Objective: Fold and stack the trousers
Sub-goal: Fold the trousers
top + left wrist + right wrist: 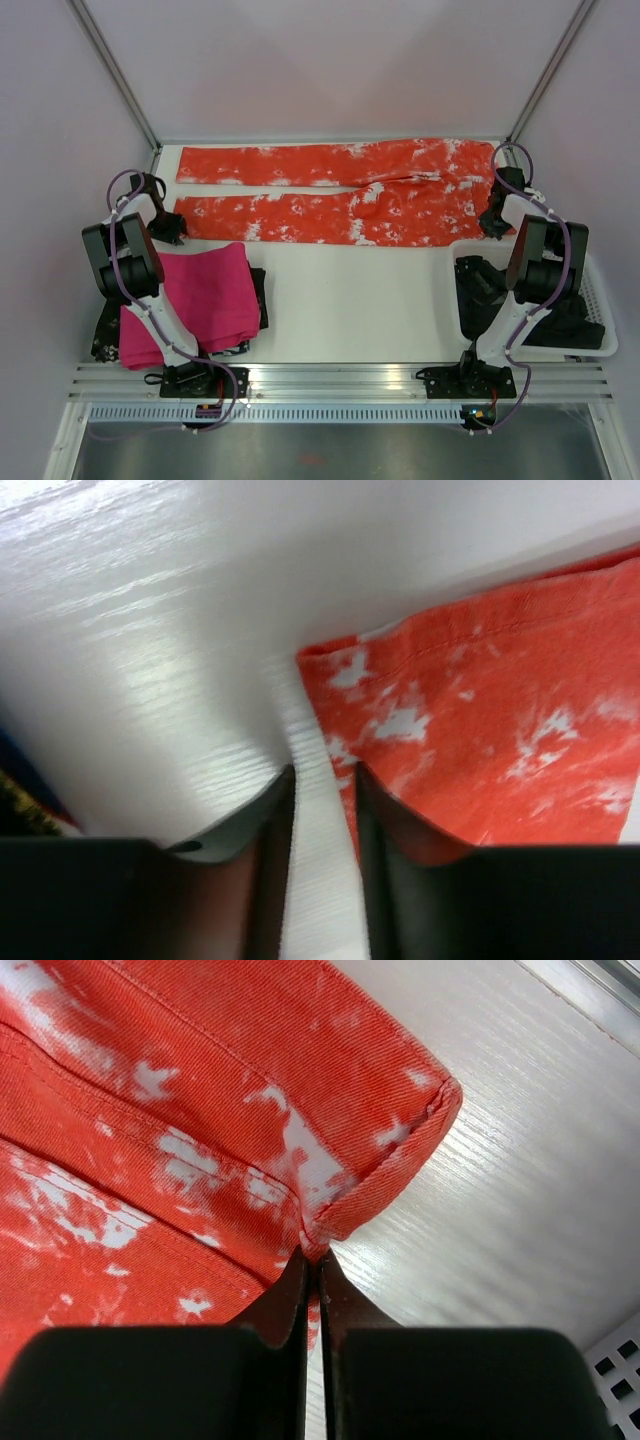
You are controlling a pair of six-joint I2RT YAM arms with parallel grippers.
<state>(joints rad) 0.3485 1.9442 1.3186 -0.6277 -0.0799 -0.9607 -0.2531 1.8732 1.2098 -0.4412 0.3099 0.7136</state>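
Observation:
The orange-red trousers (340, 190) with white blotches lie flat across the back of the table, legs to the left and waist to the right. My left gripper (168, 232) is low at the hem end of the near leg. In the left wrist view the left gripper (325, 785) is open by a narrow gap with the edge of the leg hem between the jaws; one finger (385, 820) lies over the cloth. My right gripper (493, 225) is at the waist's near corner. In the right wrist view the right gripper (312, 1260) is shut on the waistband edge (380, 1195), which bunches at the tips.
A folded magenta-pink cloth (195, 300) lies on a dark garment (105, 340) at the front left, beside the left arm. A white basket (600, 300) holding dark garments (480, 285) stands at the front right. Metal frame posts (115, 70) rise at the back corners.

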